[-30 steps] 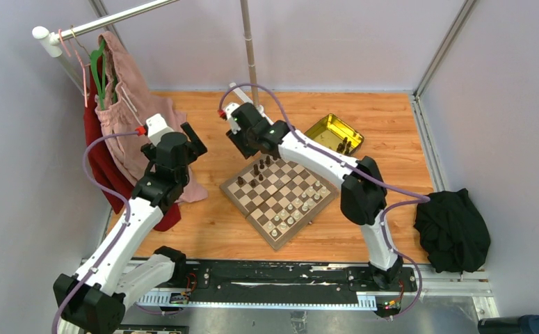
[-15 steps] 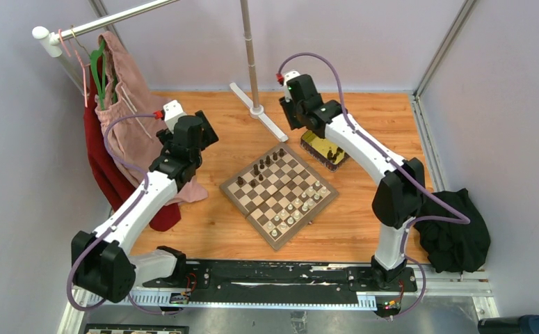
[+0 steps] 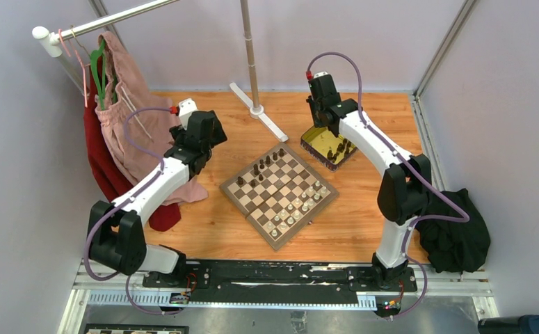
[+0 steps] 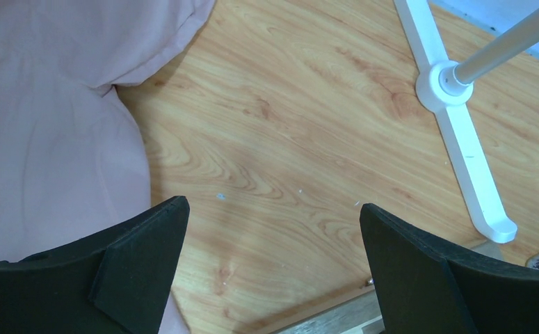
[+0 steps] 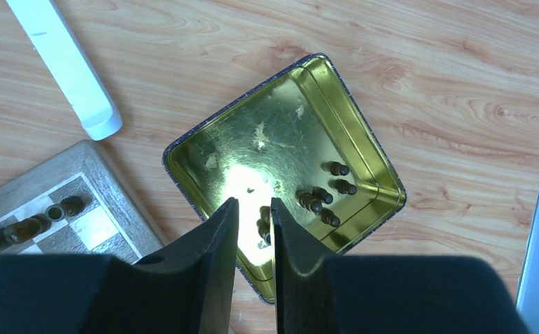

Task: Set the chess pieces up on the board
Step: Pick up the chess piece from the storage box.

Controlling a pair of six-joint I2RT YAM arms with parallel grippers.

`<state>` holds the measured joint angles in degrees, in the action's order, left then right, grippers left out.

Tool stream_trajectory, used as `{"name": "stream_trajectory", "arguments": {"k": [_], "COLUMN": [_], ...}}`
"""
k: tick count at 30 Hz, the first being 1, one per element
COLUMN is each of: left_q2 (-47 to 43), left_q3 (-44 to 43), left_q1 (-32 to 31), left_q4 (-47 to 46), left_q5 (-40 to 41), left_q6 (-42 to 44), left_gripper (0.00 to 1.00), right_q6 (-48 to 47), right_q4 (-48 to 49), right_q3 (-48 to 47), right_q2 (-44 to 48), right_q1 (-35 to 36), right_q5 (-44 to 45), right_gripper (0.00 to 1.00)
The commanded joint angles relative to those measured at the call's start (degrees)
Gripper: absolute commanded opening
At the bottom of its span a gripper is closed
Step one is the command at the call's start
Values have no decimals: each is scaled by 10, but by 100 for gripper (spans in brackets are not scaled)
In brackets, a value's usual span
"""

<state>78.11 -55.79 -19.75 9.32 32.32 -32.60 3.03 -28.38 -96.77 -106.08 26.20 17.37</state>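
The board (image 3: 226, 186) lies at mid-table, turned like a diamond. Dark brown chess pieces (image 3: 259, 169) stand along its far-left side and pale ones (image 3: 298, 209) along its near-right side. Its corner with a few dark pieces also shows in the right wrist view (image 5: 92, 167). A yellow-gold tin (image 3: 315, 136) right of the board holds several dark pieces (image 5: 322, 195) standing up. My right gripper (image 5: 254, 203) hangs above the tin, its jaws a narrow gap apart with nothing between them; in the top view it (image 3: 330, 126) is over the tin's far side. My left gripper (image 4: 273, 209) is wide open and empty over bare wood, left of the board (image 3: 213, 136).
A clothes-rack pole with a white cross foot (image 3: 256, 111) stands behind the board; it also shows in the left wrist view (image 4: 454, 90) and the right wrist view (image 5: 65, 62). Pink cloth (image 3: 131, 118) and red cloth (image 3: 106, 174) hang at the left. A black cloth (image 3: 454, 229) lies at the right.
My right arm swung from the board's far-left corner rightward to above the tin. My left arm reached farther back and right, toward the rack foot.
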Motion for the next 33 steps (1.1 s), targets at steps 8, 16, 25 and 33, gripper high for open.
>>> {"name": "stream_trajectory", "arguments": {"k": [8, 16, 25, 33], "left_q2": [40, 67, 77, 76], "left_q3": [-54, -71, -81, -80], "left_q1": [-4, -4, -4, -4], "left_q4": [-36, -39, -39, -37], "left_q5": [1, 1, -2, 1], "left_q6": [34, 34, 31, 32], "left_gripper": [100, 100, 100, 100], "right_q6": [59, 80, 96, 104], "right_q4": [-19, -19, -24, -29], "right_q3": [55, 74, 86, 85], "right_q2": [-29, -52, -72, -88], "right_q1": [-38, -60, -73, -87], "right_q5": [-18, -55, -71, -90], "right_gripper": [26, 25, 25, 31]}}
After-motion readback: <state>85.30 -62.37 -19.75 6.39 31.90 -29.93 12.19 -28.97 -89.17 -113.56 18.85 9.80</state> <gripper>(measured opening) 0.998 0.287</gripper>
